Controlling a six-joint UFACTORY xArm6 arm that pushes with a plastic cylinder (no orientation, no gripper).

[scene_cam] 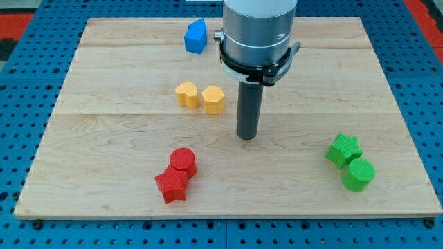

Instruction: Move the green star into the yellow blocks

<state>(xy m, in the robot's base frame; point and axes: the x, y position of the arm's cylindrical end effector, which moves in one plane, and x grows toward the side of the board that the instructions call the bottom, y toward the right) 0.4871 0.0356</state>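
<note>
The green star [343,149] lies at the view's right, touching a green cylinder [358,174] just below it. Two yellow blocks sit side by side near the board's middle: a yellow heart [186,94] and a yellow hexagon-like block [213,99], touching. My tip [247,136] rests on the board between the two groups, a short way right of and below the yellow blocks, and well left of the green star. It touches no block.
A blue block [196,36] stands near the view's top. A red cylinder [183,161] and a red star [172,185] touch each other at the lower left of centre. The wooden board [104,138] is ringed by a blue perforated table.
</note>
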